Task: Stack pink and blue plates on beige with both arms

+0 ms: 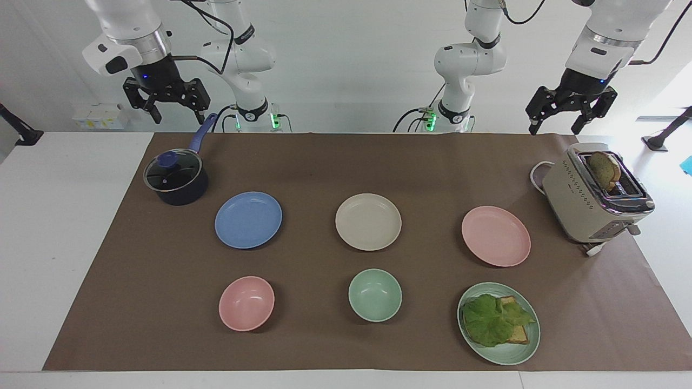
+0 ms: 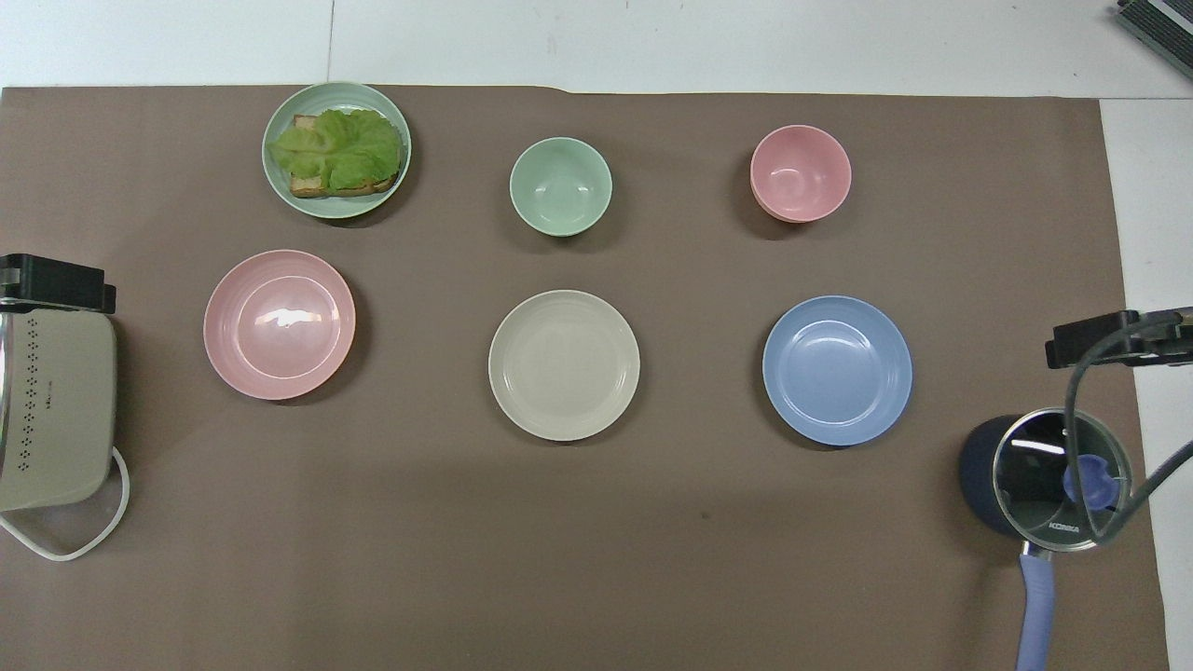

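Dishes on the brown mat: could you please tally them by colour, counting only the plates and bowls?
Pink: 2, the pink plate and the pink bowl
Green: 2, the green bowl and the green plate carrying toast and lettuce
Blue: 1, the blue plate
Beige: 1, the beige plate
Total: 6

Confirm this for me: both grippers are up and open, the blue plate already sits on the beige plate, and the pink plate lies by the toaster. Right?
Not quite. The blue plate is not stacked: the overhead view shows it flat on the mat beside the beige plate, apart from it. The rest holds: left gripper and right gripper hang open, and the pink plate lies by the toaster.
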`<action>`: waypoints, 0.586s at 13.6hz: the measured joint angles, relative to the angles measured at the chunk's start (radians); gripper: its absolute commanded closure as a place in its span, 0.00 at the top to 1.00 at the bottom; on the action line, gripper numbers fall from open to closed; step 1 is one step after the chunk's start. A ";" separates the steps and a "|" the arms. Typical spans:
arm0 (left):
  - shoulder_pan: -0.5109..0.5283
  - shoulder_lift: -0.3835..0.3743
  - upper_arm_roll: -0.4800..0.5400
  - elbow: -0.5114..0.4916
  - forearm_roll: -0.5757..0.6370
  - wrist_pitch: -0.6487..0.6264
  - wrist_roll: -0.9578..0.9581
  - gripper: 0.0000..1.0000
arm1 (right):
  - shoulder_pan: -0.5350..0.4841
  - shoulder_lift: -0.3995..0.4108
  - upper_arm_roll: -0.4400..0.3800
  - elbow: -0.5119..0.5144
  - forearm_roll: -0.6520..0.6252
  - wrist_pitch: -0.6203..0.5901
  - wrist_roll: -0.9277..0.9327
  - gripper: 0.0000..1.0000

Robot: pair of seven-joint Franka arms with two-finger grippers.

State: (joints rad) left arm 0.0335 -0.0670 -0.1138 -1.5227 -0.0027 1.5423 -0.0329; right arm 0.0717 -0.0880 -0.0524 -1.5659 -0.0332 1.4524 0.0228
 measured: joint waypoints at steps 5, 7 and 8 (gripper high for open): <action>0.001 0.000 0.002 -0.012 0.000 -0.004 0.000 1.00 | 0.000 0.000 0.000 0.000 0.000 0.000 0.000 1.00; 0.008 0.004 0.006 -0.070 0.000 0.018 0.000 1.00 | 0.000 0.000 0.000 0.000 0.000 0.000 0.000 1.00; 0.012 0.009 0.007 -0.118 0.000 0.062 0.000 1.00 | 0.000 0.000 0.000 0.000 0.000 0.000 0.000 1.00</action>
State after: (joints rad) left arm 0.0460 -0.0579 -0.1071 -1.6408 -0.0031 1.6041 -0.0333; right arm 0.0717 -0.0880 -0.0524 -1.5659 -0.0332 1.4524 0.0228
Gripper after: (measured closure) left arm 0.000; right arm 0.000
